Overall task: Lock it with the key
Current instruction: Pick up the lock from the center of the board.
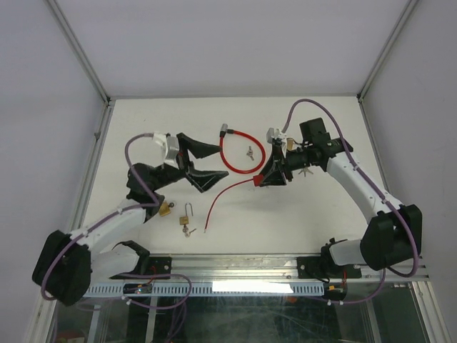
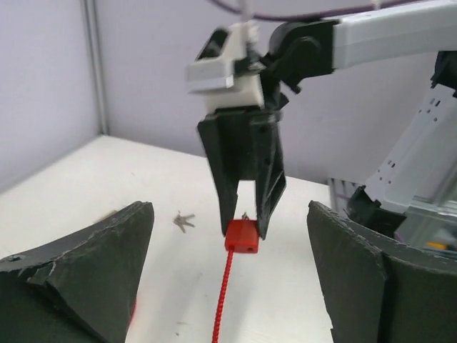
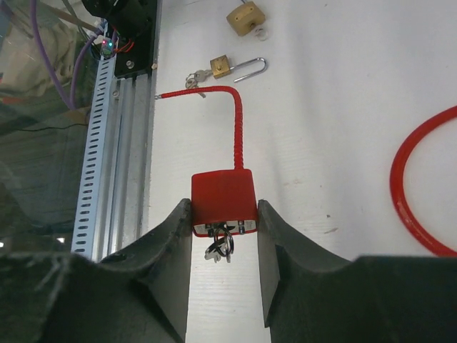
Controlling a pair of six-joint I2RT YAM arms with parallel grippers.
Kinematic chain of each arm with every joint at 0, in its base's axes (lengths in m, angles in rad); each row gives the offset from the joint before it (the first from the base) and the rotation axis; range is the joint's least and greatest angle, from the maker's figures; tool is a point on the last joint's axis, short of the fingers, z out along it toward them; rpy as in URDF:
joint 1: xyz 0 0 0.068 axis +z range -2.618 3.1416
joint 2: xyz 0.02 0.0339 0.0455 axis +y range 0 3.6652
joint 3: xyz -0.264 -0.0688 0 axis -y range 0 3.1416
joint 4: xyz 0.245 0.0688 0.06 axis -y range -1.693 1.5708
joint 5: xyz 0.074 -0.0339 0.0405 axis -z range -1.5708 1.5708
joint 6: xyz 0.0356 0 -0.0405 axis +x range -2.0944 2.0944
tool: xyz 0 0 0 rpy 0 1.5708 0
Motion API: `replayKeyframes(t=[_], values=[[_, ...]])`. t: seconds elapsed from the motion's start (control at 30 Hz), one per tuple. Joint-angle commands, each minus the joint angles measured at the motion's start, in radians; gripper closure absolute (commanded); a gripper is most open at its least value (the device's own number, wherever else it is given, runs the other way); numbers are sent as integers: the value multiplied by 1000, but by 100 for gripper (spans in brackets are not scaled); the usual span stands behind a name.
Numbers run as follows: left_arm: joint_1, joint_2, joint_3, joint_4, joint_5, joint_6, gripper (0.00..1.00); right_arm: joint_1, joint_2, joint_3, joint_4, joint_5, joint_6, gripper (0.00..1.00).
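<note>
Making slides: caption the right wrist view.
Right gripper clamps red lock, keys at its base; cable trails toward two brass padlocks.

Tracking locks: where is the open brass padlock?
Top view: the open brass padlock lies left of centre, between a second brass padlock and the red cable's free end.

Top cam looks down from high behind the near edge at the whole table (image 1: pixel 143 121), while both wrist cams sit close, eyeing the same red cable lock (image 2: pixel 241 237) from different sides.
</note>
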Motion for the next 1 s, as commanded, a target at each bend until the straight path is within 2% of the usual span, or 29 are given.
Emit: replayKeyframes(t=[0.0,0.13,0.27,0.4,0.5,0.63,0.83,0.97], values=[[-110,-174,-117,-151,-301,541,2,-23,57,74,-84,-67,31,100],[-116,-229,-238,19,-290,548,1,-29,99,102,-110,-65,55,100],[-174,-214,-241,-3,-280,643,1,-34,128,116,-103,-49,97,100],[-331,-192,-230,-95,-454,846,1,-36,154,127,-106,-42,122,100],[-411,-158,-230,-102,-536,930,3,-37,168,127,-107,-43,126,100],[-450,-102,-236,-64,-572,940,5,-41,179,129,-109,-47,125,100],[-462,11,-265,110,-534,825,9,-41,193,129,-116,-60,124,100],[-487,70,-244,125,-558,824,13,-44,201,130,-121,-64,123,100]])
